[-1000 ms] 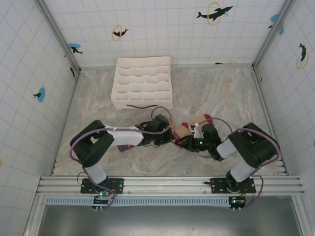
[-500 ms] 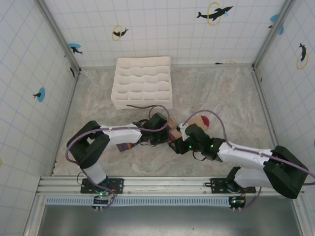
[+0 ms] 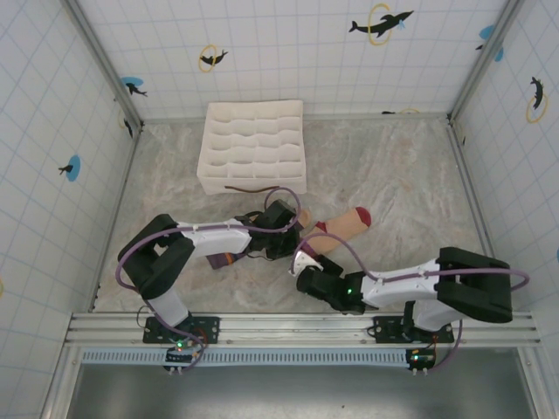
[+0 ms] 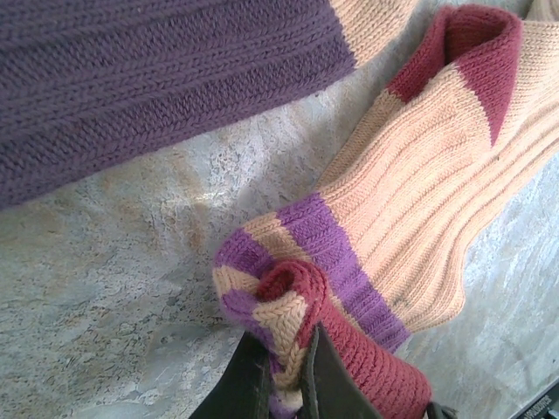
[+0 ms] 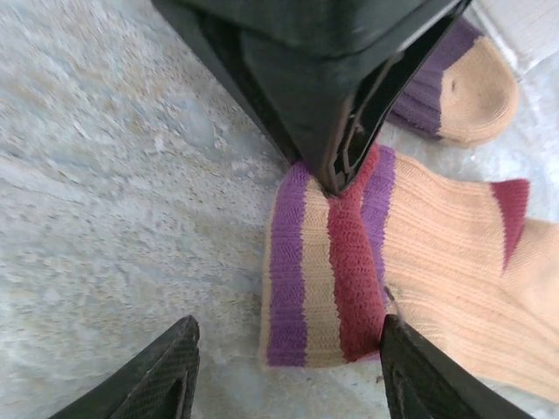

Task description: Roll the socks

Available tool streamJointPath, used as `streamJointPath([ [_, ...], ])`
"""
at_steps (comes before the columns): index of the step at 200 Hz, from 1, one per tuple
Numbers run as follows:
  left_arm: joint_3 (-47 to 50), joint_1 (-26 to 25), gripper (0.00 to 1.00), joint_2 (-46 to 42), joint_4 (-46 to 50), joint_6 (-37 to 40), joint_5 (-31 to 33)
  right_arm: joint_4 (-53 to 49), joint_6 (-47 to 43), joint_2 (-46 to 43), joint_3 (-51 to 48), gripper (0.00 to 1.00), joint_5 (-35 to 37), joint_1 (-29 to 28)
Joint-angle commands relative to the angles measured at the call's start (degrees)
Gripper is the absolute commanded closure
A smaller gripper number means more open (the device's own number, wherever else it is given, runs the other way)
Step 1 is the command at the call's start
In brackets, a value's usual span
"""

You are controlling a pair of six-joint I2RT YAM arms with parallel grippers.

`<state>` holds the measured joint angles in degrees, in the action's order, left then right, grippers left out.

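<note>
Over at the beige sock (image 3: 342, 230) is the right gripper (image 3: 307, 272), now farther from the white organiser box (image 3: 253, 147), its jaws spread with, as far as its wrist view tells, the sock's striped cuff between them, not yet gripped. That sock lies flat in front of the box, its striped cuff (image 4: 297, 297) pinched in the tightly closed left gripper (image 3: 281, 237). Just beside it, also in front of the box, lies the purple sock (image 4: 157, 78).

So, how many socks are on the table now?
2. The beige sock lies near the middle of the table, its striped cuff curled over. The purple sock lies just left of it, partly under the left arm. I see no others.
</note>
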<state>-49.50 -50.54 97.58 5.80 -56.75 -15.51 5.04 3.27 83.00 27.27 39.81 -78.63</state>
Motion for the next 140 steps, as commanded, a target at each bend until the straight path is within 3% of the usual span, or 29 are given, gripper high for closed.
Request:
streamJointPath([
  [1,-0.2,0.4,1.0,-0.5,4.0,1.5,-1.3,5.0,-4.6,3.8,2.6,0.44,9.9,-1.8],
  [50,0.4,0.5,1.0,-0.7,3.9,1.6,-2.1,9.8,-7.7,10.2,2.3,0.5,13.4,-2.1],
  [76,0.6,0.8,1.0,-1.1,3.9,1.7,-2.1,11.4,-6.7,11.9,1.2,0.62,13.1,-1.1],
  [123,1.1,0.9,1.0,-1.1,3.0,1.7,-2.6,16.3,-1.6,9.1,-5.1,0.98,-3.8,3.9],
  [140,1.3,1.0,0.77,-1.6,3.9,1.2,-1.3,17.5,1.6,7.4,-7.2,1.0,-10.3,6.8],
])
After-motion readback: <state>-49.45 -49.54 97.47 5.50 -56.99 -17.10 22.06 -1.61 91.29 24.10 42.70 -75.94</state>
